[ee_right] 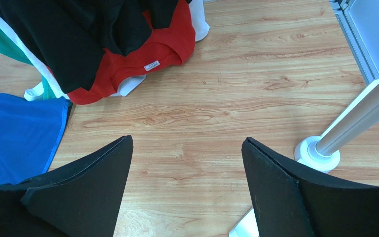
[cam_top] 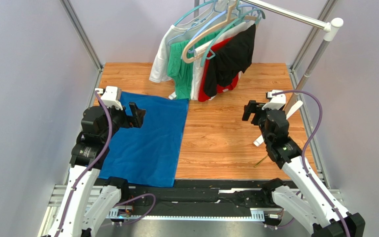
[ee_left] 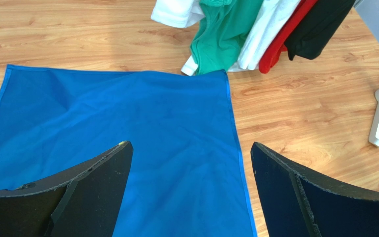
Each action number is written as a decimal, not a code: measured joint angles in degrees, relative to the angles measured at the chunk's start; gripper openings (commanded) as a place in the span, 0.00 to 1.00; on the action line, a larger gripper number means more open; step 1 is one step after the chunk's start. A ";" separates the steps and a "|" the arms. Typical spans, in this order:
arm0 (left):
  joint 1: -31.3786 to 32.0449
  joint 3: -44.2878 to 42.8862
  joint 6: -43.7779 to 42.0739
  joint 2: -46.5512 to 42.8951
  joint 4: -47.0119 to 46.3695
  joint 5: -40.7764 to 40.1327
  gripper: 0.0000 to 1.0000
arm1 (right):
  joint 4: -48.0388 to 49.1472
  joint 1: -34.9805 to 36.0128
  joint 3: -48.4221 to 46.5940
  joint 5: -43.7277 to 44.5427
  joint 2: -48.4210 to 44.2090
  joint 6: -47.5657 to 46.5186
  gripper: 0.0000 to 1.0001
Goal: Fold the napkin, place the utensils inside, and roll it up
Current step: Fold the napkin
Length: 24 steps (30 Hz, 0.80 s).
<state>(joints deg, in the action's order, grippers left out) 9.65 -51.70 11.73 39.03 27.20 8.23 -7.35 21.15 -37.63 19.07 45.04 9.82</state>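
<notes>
Left fingers (ee_left: 97, 177): standing wide apart, holding nothing, hovering over the napkin (ee_left: 127, 113).
Right fingers (ee_right: 285, 187): spreading wide, gripping nothing, hanging above bare tabletop (ee_right: 216, 113).
Napkin: lying spread flat on the left half of the tabletop, its far right corner sitting just beside the hanging clothes (ee_left: 226, 34).

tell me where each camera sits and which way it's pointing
Top external: above and behind the arms, looking down at the table; both arms show, left gripper over the napkin, right gripper over wood.
Left wrist: on the left arm, facing forward across the napkin to the garments; its open fingers frame the bottom.
Right wrist: on the right arm, facing forward over wood to the garments and rack pole; its open fingers show.
Shared: both wrist views catch the napkin's far right corner.
</notes>
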 measured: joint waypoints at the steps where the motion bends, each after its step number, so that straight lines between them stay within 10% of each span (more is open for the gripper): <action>1: 0.00 0.00 0.00 0.00 0.00 0.17 0.99 | 0.00 0.00 -0.02 -0.02 0.00 0.02 0.85; 14: 0.00 -0.15 0.92 1.77 0.17 0.42 0.98 | 0.20 4.15 -2.95 -1.51 6.19 0.68 0.81; 24: 0.00 3.50 10.45 9.01 -5.38 -4.39 0.99 | 2.84 22.21 -14.34 -2.54 35.12 6.38 0.75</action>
<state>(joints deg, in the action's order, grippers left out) 9.65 -48.21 22.17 48.03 21.82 3.84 -4.51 43.35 -51.96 16.53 80.16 16.21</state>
